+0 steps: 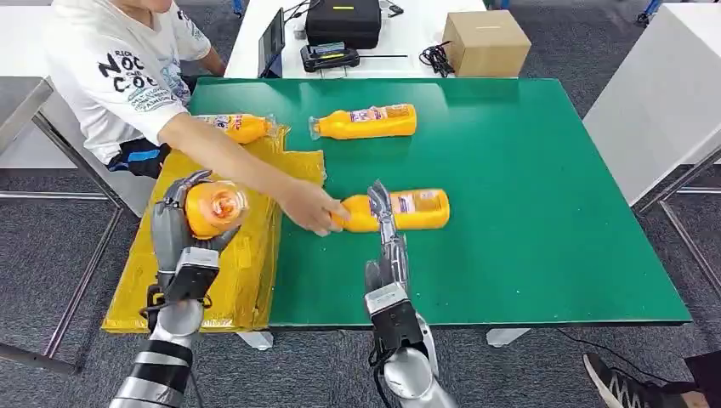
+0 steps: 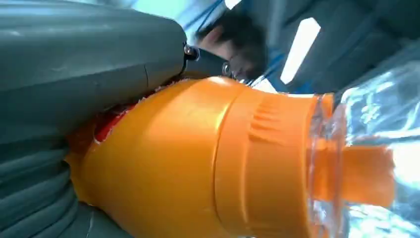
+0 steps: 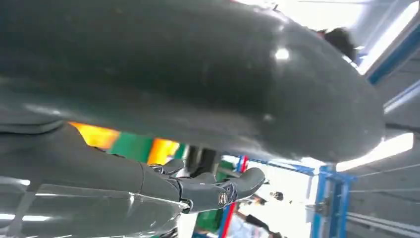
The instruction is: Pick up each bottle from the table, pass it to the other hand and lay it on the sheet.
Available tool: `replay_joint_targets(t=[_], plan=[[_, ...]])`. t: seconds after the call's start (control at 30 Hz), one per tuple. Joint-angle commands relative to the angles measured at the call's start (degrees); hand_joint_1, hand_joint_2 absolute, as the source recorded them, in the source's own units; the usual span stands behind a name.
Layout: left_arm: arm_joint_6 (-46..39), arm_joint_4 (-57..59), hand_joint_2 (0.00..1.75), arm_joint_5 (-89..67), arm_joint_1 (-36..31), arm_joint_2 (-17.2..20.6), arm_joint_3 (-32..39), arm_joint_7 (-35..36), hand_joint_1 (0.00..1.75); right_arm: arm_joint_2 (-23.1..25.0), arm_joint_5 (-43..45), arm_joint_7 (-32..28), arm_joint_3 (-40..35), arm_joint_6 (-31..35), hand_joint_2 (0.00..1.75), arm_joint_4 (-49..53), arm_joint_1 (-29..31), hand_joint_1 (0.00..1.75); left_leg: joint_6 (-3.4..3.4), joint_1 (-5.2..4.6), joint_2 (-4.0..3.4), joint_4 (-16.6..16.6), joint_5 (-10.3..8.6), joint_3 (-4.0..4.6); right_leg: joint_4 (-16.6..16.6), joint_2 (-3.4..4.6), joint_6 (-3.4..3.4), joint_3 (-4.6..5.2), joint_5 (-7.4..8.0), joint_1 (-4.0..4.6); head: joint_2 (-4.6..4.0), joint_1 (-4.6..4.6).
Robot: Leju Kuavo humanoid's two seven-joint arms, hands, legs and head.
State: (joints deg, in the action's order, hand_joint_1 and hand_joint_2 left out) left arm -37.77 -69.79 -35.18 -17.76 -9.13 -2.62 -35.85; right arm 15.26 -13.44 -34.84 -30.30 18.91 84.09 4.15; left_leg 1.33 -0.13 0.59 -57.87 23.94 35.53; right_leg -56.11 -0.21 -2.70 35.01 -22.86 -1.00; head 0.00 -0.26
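Note:
My left hand (image 1: 174, 231) grips an orange bottle (image 1: 217, 208) above the yellow sheet (image 1: 246, 272), the bottle's end facing the camera. In the left wrist view the same bottle (image 2: 198, 163) lies against my grey thumb (image 2: 89, 64). My right hand (image 1: 387, 234) reaches out flat, fingers apart and holding nothing, with its tips over a second bottle (image 1: 418, 210) lying on the green table (image 1: 527, 221). A person's hand (image 1: 308, 206) holds that bottle's neck. A third bottle (image 1: 366, 122) lies farther back on the table. Another bottle (image 1: 240, 127) rests at the sheet's far end.
The person in a white shirt (image 1: 119, 68) sits at the table's far left corner, one arm stretched across the sheet. Behind the green table a white table carries a black case (image 1: 343, 21) and a cardboard box (image 1: 486, 42). A white cabinet (image 1: 663, 93) stands at the right.

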Motion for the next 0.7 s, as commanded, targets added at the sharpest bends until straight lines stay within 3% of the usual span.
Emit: replay_joint_targets(t=[0.03,0.17,0.43,0.7], plan=[[-2.23,3.58,1.75,-23.97,-5.62,1.02,8.4,1.67,1.75,-2.12,1.5,-0.04,-2.84,-1.89,0.0,2.04,2.53,0.0,-0.05,0.04,-0.1,0.01,0.06,-0.16,0.03,0.08,0.07,-0.13,-0.03,0.04,0.0,0.0],[-2.23,12.28,1.75,-41.37,-9.06,3.46,11.15,5.34,1.75,-2.05,1.53,0.21,-3.19,-2.82,0.0,2.26,2.56,0.0,-0.09,0.11,-0.08,-0.04,0.17,-0.33,0.03,0.07,0.13,-0.35,-0.12,0.11,0.0,0.02],[-2.23,18.3,1.75,-42.64,-9.33,5.86,12.63,7.35,1.75,-2.4,1.67,0.35,-3.5,-3.12,0.0,2.82,1.8,0.0,-0.12,0.1,-0.11,0.06,0.13,-0.39,0.09,0.07,0.15,-0.38,-0.1,0.11,0.0,0.0],[-2.23,21.49,1.75,-39.45,-10.02,5.97,15.27,5.72,1.75,-2.42,1.66,0.45,-3.46,-3.04,0.0,3.5,1.34,0.0,-0.06,0.08,-0.05,0.03,0.06,-0.19,0.05,0.04,0.08,-0.19,-0.06,0.07,0.0,0.0]])
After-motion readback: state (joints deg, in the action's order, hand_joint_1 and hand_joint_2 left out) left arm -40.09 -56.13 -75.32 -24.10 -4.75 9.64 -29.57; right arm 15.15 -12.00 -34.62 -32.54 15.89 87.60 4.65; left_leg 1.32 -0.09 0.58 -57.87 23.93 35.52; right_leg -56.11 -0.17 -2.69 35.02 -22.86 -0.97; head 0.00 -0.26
